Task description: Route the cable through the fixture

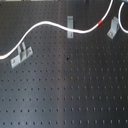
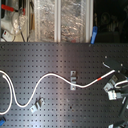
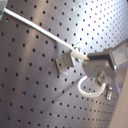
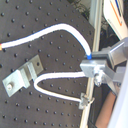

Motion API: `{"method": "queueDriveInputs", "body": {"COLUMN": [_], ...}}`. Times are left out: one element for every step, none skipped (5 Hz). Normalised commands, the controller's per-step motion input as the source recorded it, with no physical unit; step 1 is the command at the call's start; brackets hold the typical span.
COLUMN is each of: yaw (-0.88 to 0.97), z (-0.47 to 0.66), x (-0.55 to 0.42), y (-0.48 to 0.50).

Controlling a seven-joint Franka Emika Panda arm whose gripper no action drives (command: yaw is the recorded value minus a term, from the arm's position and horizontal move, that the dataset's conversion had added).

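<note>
The white cable (image 1: pixel 46 22) winds across the black pegboard in both exterior views, its red band (image 1: pixel 101 22) near the first exterior view's right. It crosses the middle clip (image 1: pixel 70 26) and passes just above the left clip (image 1: pixel 21 55). The right clip (image 1: pixel 114 27) lies beside the cable. In the second exterior view my gripper (image 2: pixel 116 85) is at the right edge, past the red band (image 2: pixel 100 79). Both wrist views show the gripper (image 4: pixel 95 67) shut on the cable (image 4: pixel 60 27), which loops beside a metal clip (image 4: pixel 22 75). A blue tip (image 4: pixel 89 57) shows at the fingers.
Beyond the pegboard (image 2: pixel 60 60) in the second exterior view stand foil-lined bins (image 2: pixel 57 20) and clutter with wires (image 2: pixel 12 20). A cable loop (image 2: pixel 12 92) lies at the second exterior view's left, next to a clip (image 2: pixel 37 104).
</note>
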Motion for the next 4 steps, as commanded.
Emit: {"method": "queueDriveInputs", "body": {"yaw": [0.02, 0.00, 0.00, 0.03], "z": [0.17, 0.36, 0.33, 0.24], "x": [-0.162, -0.147, -0.235, -0.372], "y": [-0.028, -0.180, -0.088, 0.023]}}
